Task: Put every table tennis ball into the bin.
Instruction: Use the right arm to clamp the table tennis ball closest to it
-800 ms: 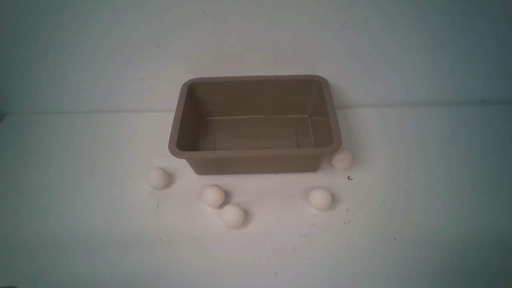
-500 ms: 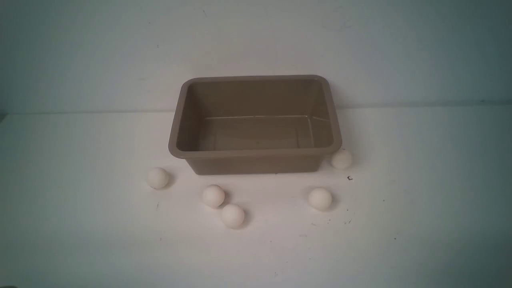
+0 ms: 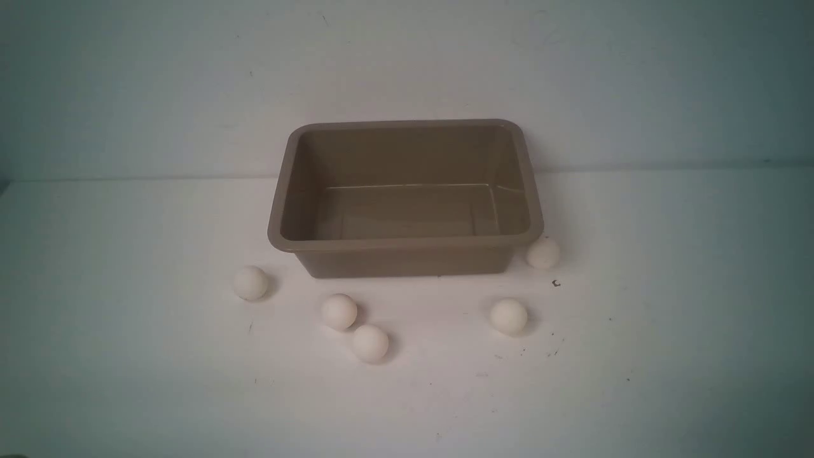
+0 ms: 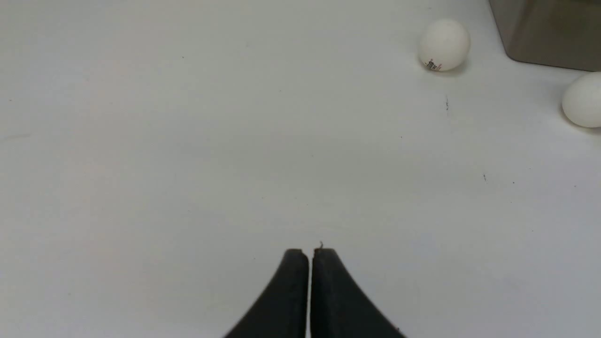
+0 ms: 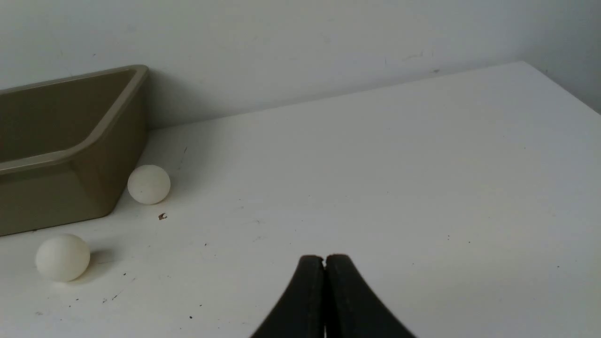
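The taupe-brown bin (image 3: 289,191) stands empty at the middle back of the white table. Several white table tennis balls lie in front of it: one at the left (image 3: 250,283), a close pair (image 3: 339,312) (image 3: 370,343), one right of centre (image 3: 509,316), and one touching the bin's right front corner (image 3: 543,253). Neither gripper shows in the front view. My left gripper (image 4: 310,252) is shut and empty over bare table, well short of a marked ball (image 4: 443,44). My right gripper (image 5: 325,258) is shut and empty, to the right of two balls (image 5: 149,184) (image 5: 62,257) and the bin (image 5: 108,150).
A pale wall rises right behind the bin. The white table (image 3: 668,356) carries small dark specks (image 3: 556,284), one by the right corner ball. The table's right edge (image 5: 563,89) shows in the right wrist view.
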